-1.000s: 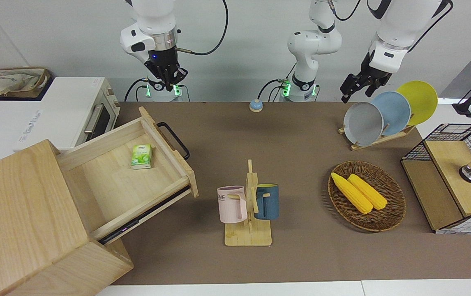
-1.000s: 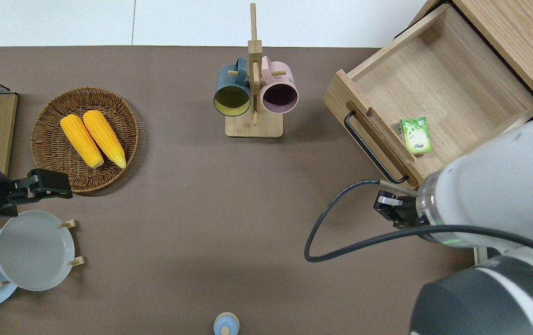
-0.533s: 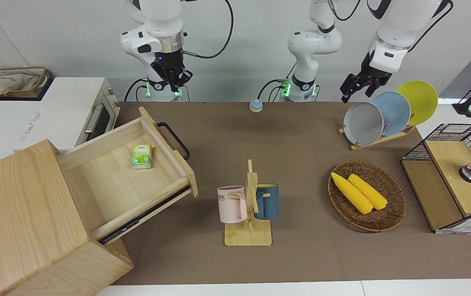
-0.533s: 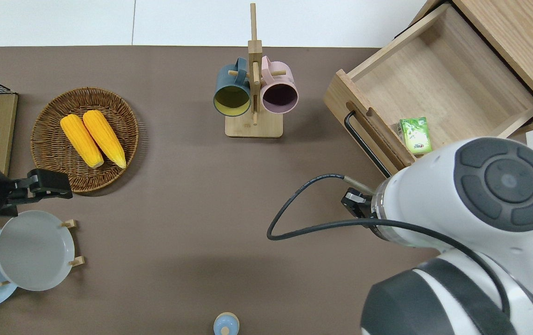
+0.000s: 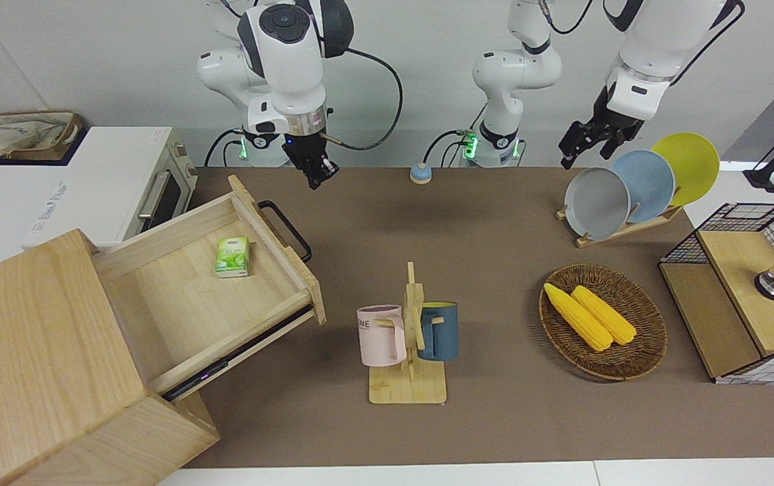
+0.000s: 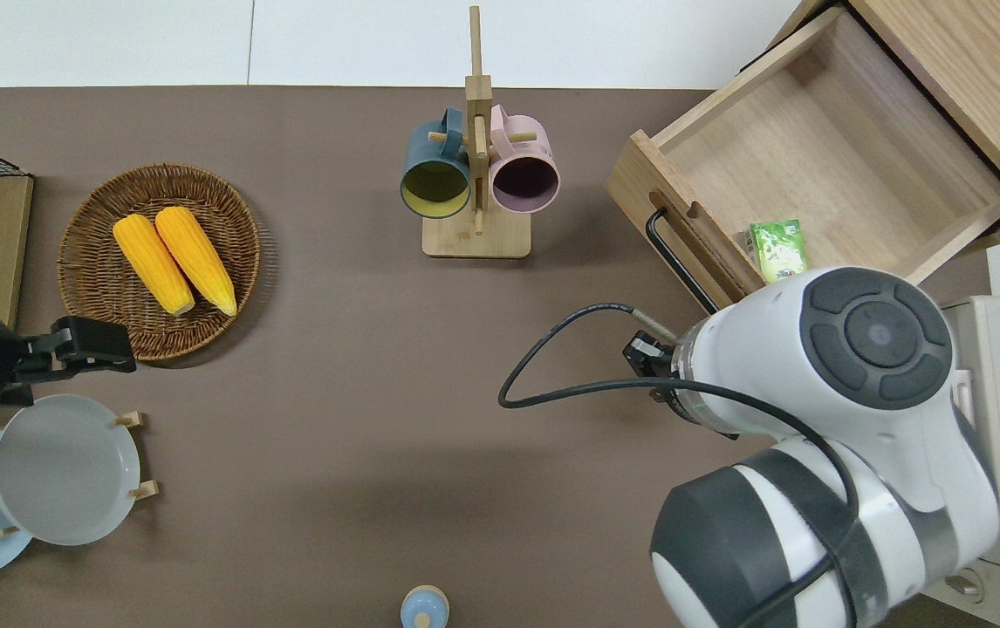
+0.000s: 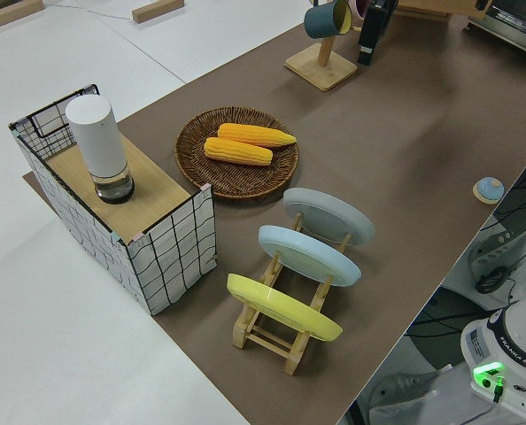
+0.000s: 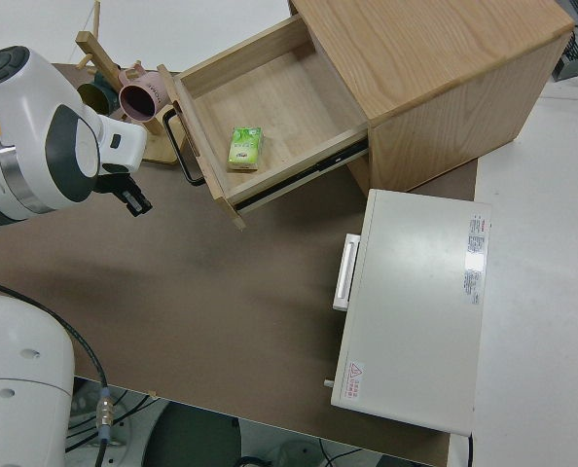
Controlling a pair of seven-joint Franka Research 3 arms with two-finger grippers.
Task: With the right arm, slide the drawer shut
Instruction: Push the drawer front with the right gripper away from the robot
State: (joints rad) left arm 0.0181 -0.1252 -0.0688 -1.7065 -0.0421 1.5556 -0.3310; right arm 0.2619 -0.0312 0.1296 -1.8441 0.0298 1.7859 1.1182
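Note:
The pale-wood drawer (image 5: 225,290) stands pulled far out of the large pale-wood box (image 5: 36,351) at the right arm's end of the table. Its black bar handle (image 5: 286,229) faces the table's middle. A green pack (image 5: 232,256) lies inside, near the front panel. The drawer (image 6: 832,166) and handle (image 6: 679,266) also show in the overhead view. My right gripper (image 5: 317,177) points down in the air over the brown mat, just off the handle's end nearer to the robots, touching nothing. The overhead view shows only its edge (image 6: 640,349) under the arm. The left arm is parked.
A white toaster oven (image 5: 123,182) stands beside the box, nearer to the robots. A mug rack (image 5: 408,337) stands mid-table. A corn basket (image 5: 603,324), plate rack (image 5: 630,189) and wire box (image 5: 745,290) stand toward the left arm's end. A blue bell (image 5: 420,173) lies near the bases.
My right arm swung out and lowered; its gripper moved toward the table's middle, to just off the drawer handle. The drawer and the left arm have not moved.

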